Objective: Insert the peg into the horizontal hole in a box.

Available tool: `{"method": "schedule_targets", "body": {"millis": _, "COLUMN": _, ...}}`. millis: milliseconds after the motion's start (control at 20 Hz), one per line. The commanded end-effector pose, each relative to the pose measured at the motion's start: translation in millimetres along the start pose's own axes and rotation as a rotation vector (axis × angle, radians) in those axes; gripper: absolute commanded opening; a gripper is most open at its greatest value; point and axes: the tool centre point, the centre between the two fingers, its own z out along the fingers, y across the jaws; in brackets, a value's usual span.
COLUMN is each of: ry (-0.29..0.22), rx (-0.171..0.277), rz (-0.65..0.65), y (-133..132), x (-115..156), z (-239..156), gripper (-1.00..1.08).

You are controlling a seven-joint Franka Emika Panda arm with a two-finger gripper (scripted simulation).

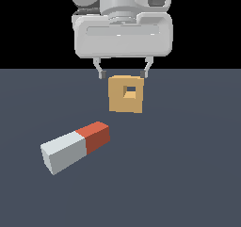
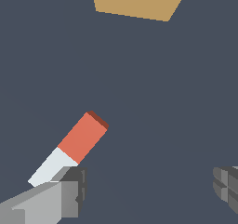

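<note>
The peg [image 1: 75,147] lies flat on the dark floor, its pale grey-white half toward the exterior view's left and its red-orange half pointing toward the box. The tan box [image 1: 125,94] stands behind it, its small square hole [image 1: 130,91] facing the camera. My gripper [image 1: 123,74] hangs high above the floor, open and empty, its fingertips [image 1: 100,74] seen in front of the box's top edge. In the wrist view the peg [image 2: 74,145] lies by one finger [image 2: 69,190], the other finger [image 2: 227,186] is far apart, and the box [image 2: 139,0] is at the picture's edge.
The dark blue-grey floor [image 1: 188,165] stretches all around the peg and box. Nothing else stands on it. The background beyond the floor's far edge is black.
</note>
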Motion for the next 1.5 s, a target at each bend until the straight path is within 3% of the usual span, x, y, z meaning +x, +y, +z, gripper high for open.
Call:
{"method": "schedule_targets", "body": {"millis": 0, "ry": 0.000, "rx": 0.000, "rz": 0.000, "y": 0.0, "x": 0.0, "z": 0.0, "gripper": 1.00}}
{"method": "schedule_targets", "body": {"millis": 600, "ry": -0.001, "rx": 0.004, "rz": 0.153, "y": -24.4, "x": -25.4, "z": 22.7, "gripper": 1.00}}
{"method": "schedule_targets", "body": {"millis": 1050, "ry": -0.003, "rx": 0.013, "rz": 0.443, "y": -80.6, "x": -61.7, "z": 65.8, "gripper": 1.00}}
{"method": "schedule_targets", "body": {"millis": 1450, "ry": -0.005, "rx": 0.019, "rz": 0.637, "y": -123.1, "x": -75.4, "z": 94.8, "gripper": 1.00}}
